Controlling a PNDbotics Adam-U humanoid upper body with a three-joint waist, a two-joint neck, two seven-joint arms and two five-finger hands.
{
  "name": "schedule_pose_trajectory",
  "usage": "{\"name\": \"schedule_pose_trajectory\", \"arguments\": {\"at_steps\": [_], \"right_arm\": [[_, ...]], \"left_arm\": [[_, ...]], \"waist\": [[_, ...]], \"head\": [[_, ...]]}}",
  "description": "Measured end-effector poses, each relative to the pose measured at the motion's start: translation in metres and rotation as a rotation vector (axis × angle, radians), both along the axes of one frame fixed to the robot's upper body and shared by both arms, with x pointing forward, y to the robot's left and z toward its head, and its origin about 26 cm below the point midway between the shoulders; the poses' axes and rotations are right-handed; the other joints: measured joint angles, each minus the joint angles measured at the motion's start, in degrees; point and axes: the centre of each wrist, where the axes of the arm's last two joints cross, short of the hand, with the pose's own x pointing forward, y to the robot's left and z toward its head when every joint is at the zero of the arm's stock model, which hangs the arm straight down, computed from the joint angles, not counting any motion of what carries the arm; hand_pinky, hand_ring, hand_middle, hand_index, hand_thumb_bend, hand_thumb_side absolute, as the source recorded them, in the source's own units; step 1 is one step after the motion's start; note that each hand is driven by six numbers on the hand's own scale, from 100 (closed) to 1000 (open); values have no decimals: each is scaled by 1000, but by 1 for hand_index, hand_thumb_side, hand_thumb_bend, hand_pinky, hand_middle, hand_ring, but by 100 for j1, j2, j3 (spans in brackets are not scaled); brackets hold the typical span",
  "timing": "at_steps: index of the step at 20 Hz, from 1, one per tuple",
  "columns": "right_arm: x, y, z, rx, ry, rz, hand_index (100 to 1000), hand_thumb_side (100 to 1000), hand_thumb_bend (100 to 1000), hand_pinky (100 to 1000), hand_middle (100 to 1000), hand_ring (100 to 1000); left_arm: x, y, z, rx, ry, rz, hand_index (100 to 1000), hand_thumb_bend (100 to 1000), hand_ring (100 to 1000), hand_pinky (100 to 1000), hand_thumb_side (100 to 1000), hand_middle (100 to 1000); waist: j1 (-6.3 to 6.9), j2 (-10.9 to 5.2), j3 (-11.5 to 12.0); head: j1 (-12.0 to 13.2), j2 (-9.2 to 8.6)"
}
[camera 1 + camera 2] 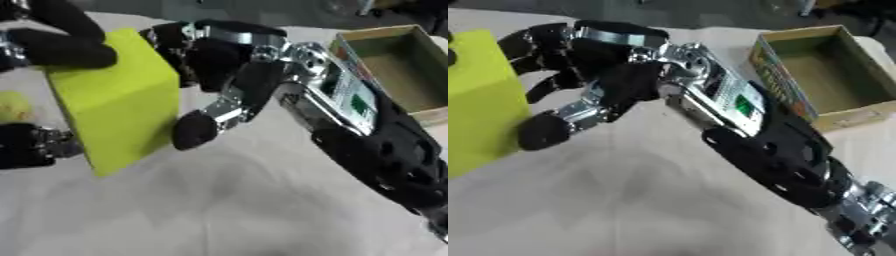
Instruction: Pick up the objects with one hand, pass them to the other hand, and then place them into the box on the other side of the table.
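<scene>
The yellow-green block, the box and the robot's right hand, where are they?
yellow-green block [118, 105]: left eye view, on its big front face.
box [826, 80]: right eye view, on its bare inside floor.
right hand [614, 75]: right eye view, on the black palm.

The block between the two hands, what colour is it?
Bright yellow-green block, best seen in the left eye view.

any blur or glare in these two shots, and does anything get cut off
Left eye view: soft all over, left hand smeared on the yellow block, glare on the right hand metal. Right eye view: block cropped at the left edge, box whole, faint shadow on the cloth.
</scene>
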Motion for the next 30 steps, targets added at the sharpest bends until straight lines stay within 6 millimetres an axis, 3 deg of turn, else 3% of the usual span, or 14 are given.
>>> {"name": "schedule_pose_trajectory", "arguments": {"at_steps": [14, 20, 30], "right_arm": [[0, 0, 3, -18, -44, 1, 834, 319, 741, 851, 837, 892], [0, 0, 3, -20, -53, -12, 821, 322, 729, 901, 821, 880], [0, 0, 3, -20, -46, -56, 800, 324, 711, 916, 812, 911]], "left_arm": [[-1, -3, -1, 9, 26, 4, 608, 401, 540, 487, 100, 551], [-1, -3, -1, 15, 42, 19, 610, 396, 543, 489, 100, 553], [-1, -6, -2, 23, 60, 35, 612, 390, 545, 488, 100, 555]], "waist": [[0, 6, -1], [0, 6, -3], [0, 20, -13]], "head": [[33, -5], [50, -7], [71, -45]]}}
